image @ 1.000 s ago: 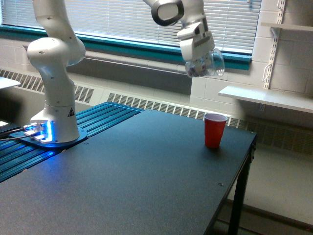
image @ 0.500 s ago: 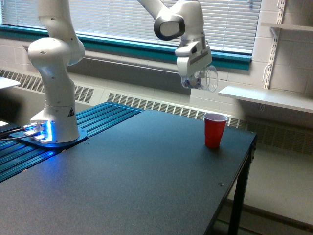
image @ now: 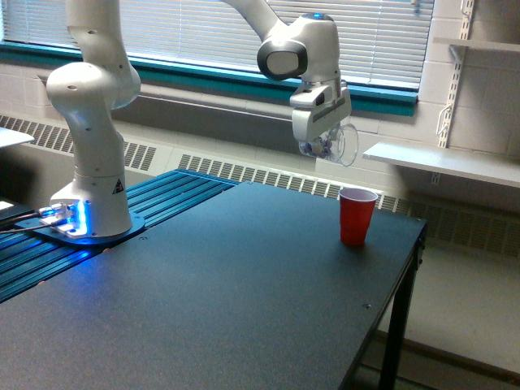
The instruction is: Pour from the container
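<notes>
Since a second ago my gripper [image: 325, 146] has come down and a little toward the exterior view's left, and the clear cup [image: 340, 145] it carries has turned with it. Off to my left stands my own white base [image: 89, 195] on the blue ribbed mat [image: 162, 203], while my jaws stay clamped on the clear cup, tipped on its side with its mouth facing right and dark bits inside. Below me and slightly right, well apart, a red cup [image: 357, 215] stands upright on the dark table [image: 211, 309].
</notes>
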Controlling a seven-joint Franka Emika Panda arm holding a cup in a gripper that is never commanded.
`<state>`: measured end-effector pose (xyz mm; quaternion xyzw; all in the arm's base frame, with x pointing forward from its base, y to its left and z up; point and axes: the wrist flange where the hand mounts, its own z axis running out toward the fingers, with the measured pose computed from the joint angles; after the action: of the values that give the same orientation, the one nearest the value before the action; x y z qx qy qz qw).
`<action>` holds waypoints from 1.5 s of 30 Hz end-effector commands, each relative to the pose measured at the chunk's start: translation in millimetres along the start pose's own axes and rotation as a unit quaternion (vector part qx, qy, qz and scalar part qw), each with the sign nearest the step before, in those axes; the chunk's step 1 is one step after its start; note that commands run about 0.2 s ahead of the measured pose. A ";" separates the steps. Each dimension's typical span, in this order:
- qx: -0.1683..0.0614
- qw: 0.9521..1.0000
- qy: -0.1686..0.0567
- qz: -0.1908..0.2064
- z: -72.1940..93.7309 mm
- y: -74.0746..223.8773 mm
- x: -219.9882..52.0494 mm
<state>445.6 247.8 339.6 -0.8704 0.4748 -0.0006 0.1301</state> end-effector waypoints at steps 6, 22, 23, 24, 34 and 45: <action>-0.028 0.999 -0.027 -0.014 24.3 2.5 -14.0; -0.041 0.998 -0.035 -0.014 33.1 -9.0 -10.0; -0.040 0.998 -0.035 -0.015 32.5 -10.2 -10.8; -0.039 0.998 -0.036 -0.014 32.1 -11.0 -11.1; -0.040 0.997 -0.066 -0.002 31.5 -16.5 -13.6; -0.045 0.996 -0.081 0.009 33.1 -15.6 -10.1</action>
<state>455.1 272.7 311.9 -0.8647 0.4780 0.0884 0.1265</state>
